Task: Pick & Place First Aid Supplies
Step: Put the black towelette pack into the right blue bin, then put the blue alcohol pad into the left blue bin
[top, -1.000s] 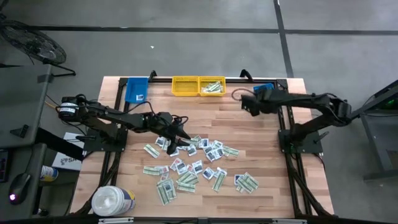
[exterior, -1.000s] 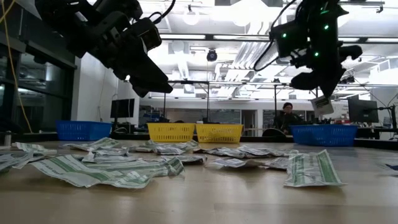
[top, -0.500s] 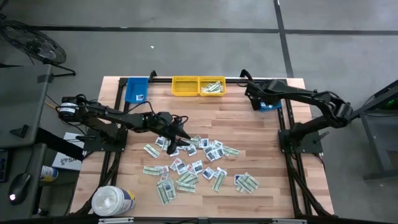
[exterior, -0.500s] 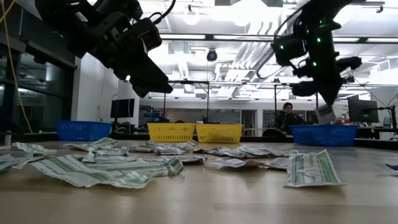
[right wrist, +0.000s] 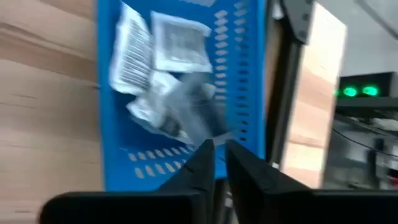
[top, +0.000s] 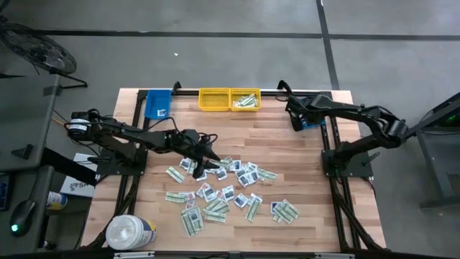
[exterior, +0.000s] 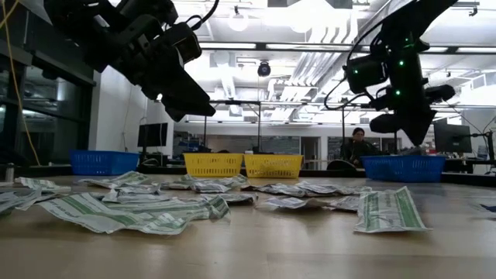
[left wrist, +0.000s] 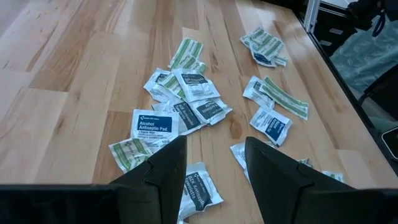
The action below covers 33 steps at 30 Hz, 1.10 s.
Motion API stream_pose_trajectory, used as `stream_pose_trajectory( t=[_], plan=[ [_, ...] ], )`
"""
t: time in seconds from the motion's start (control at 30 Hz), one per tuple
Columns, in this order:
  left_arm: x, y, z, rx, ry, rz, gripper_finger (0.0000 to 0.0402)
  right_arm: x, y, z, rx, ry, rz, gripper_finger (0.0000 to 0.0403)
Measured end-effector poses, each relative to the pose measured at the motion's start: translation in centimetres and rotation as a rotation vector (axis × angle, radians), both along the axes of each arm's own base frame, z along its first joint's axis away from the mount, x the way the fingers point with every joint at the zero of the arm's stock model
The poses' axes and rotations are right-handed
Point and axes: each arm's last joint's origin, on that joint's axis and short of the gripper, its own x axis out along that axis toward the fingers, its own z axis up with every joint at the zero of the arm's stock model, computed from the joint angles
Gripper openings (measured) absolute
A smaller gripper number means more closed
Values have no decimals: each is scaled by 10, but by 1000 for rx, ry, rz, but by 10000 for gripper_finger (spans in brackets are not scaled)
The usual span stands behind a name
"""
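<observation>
Above the blue bin [right wrist: 180,93] at the table's [top: 302,180] far right corner hangs the right gripper [right wrist: 214,163], jaws parted a crack and empty; white packets [right wrist: 158,68] lie in the bin just beyond them; the left gripper [left wrist: 211,171], jaws released, hovers over the first aid supplies [top: 226,188] scattered mid-table, one pad [left wrist: 153,124] just ahead of it.

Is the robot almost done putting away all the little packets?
Not nearly. A few packets already lie in the blue bin, where the right gripper hovers, starting to open. The left gripper hangs open over the pile of packets, which still waits on the table.
</observation>
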Motion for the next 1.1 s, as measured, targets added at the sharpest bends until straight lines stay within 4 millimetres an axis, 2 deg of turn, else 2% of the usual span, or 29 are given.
stream_pose_trajectory(
  t=[0.2,0.4,0.6,0.73,1.1],
  plan=[
    [0,0,0,0,0,0,162,1,1,8,-15,-79,29,114],
    [0,0,0,0,0,0,162,-11,12,32,-52,-209,68,164],
    [0,0,0,0,0,0,162,-23,34,57,60,-495,157,167],
    [0,0,0,0,0,0,162,-23,54,67,166,-660,257,162],
    [0,0,0,0,0,0,162,-5,106,72,278,-716,463,160]
  ],
)
